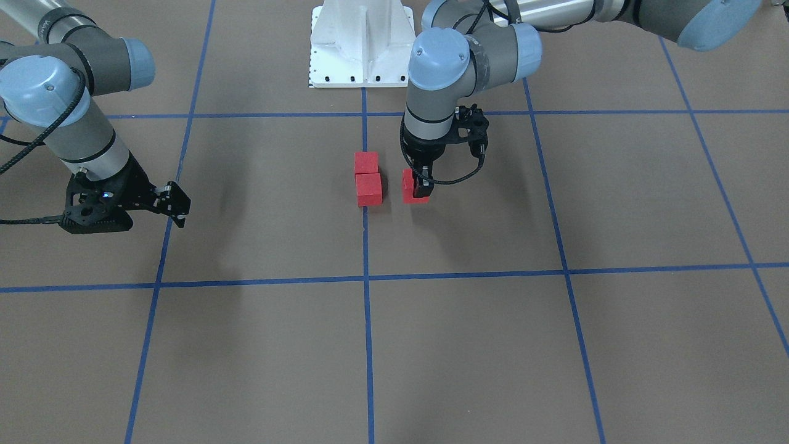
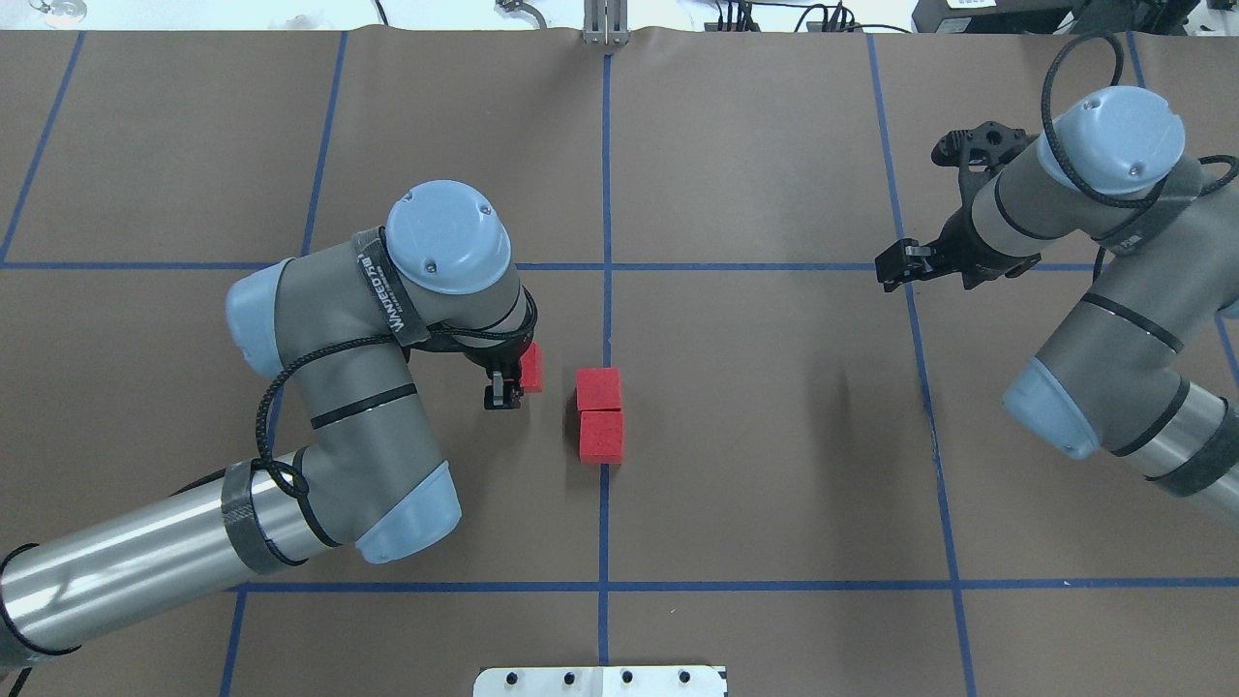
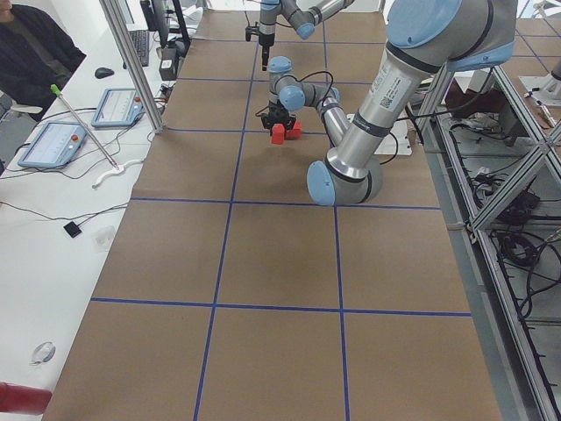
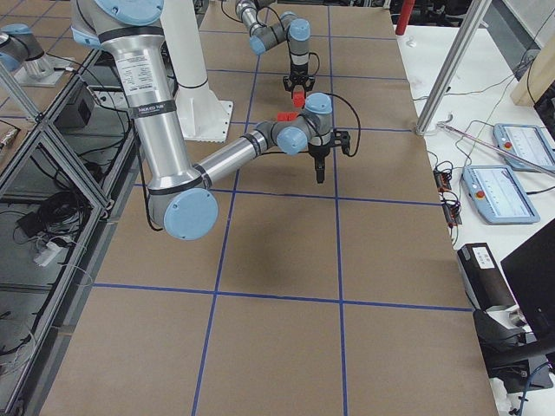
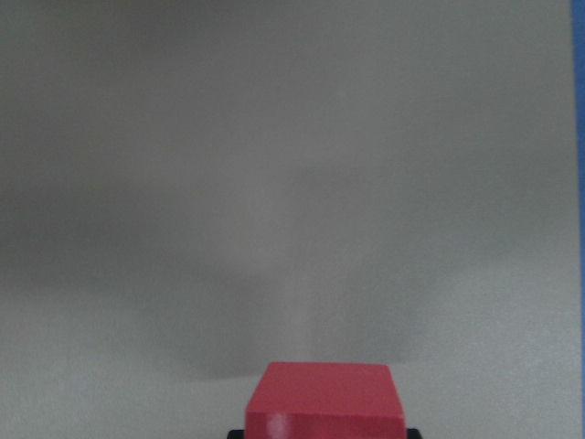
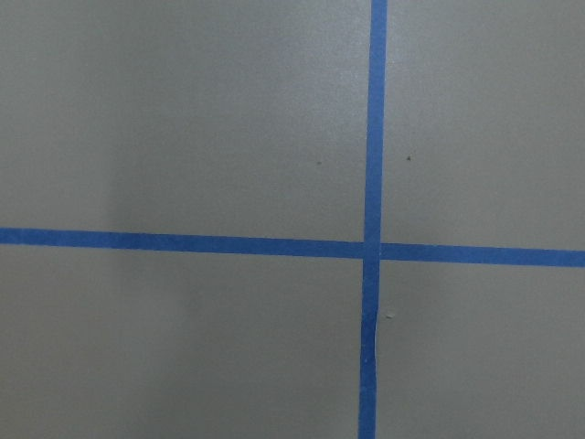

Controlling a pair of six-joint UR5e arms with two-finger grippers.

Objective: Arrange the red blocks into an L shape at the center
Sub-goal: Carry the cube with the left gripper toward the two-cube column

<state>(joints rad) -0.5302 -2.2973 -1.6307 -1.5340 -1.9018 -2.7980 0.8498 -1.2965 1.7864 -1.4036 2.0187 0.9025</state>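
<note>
Two red blocks [image 2: 599,389] touching at center [image 2: 606,319], third block [image 2: 532,368] clamped in left hand [image 1: 420,189] nearby, right hand [image 2: 892,265] empty, unclear whether open or closed

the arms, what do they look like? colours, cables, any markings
The left arm and right arm are silver tubes with grey joints and light blue round caps. A black cable loops along each. The left hand and right hand are black and two-fingered. The left wrist's dark strap carries white lettering.

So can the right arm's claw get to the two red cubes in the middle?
Probably yes. Only bare brown table lies between the right claw and the two touching small matte red cubes. The left claw, holding the third red cube, is on their other side.
</note>
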